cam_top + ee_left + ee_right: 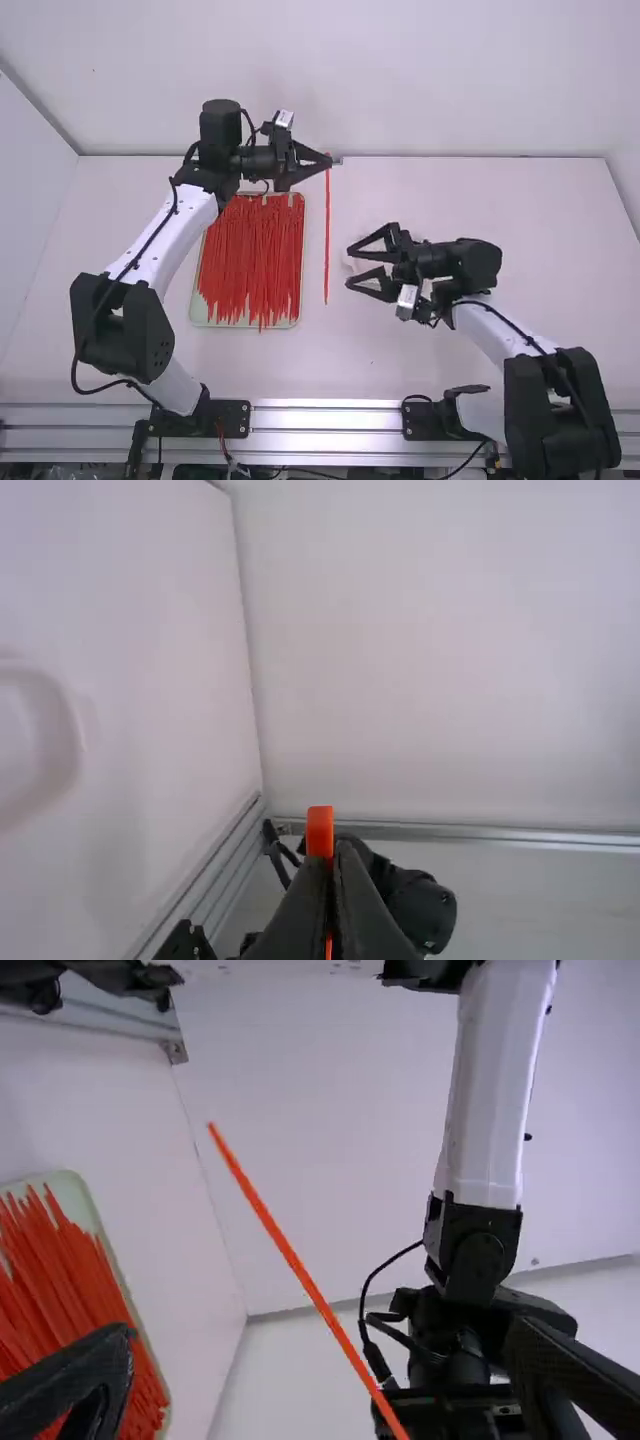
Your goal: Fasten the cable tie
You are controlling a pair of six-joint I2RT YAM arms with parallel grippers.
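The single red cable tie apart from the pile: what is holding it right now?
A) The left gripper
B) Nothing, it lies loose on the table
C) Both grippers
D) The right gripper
A: the left gripper is shut on the far end of the cable tie, while the right gripper stands open beside its near end, not touching it.
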